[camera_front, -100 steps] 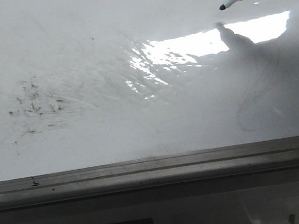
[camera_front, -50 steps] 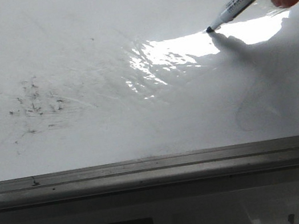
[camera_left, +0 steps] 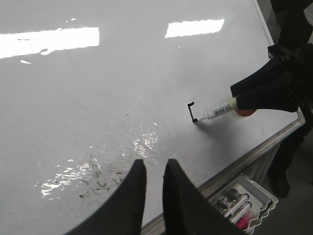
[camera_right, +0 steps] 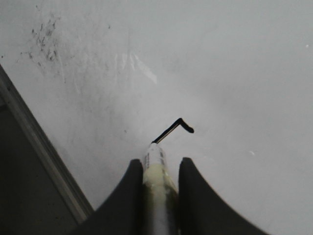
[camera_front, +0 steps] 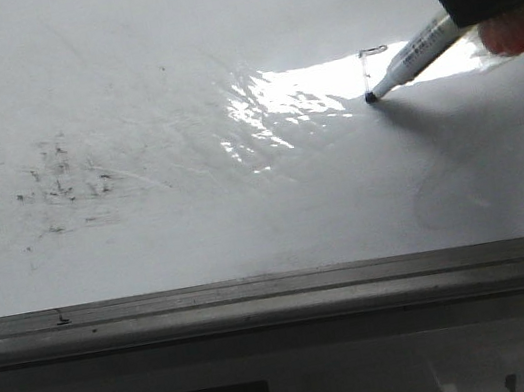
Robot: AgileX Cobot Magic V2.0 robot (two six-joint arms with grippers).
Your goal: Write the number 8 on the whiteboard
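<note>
Early in the number 8 [camera_left: 191,111]: only a short hooked stroke down, toward the right side of the whiteboard [camera_front: 118,69]. Right gripper [camera_right: 159,169] clamped on the pen [camera_front: 408,62], tip seemingly touching. Left gripper [camera_left: 152,171] idle, nearly closed, empty. Next: draw the lower loop.
</note>
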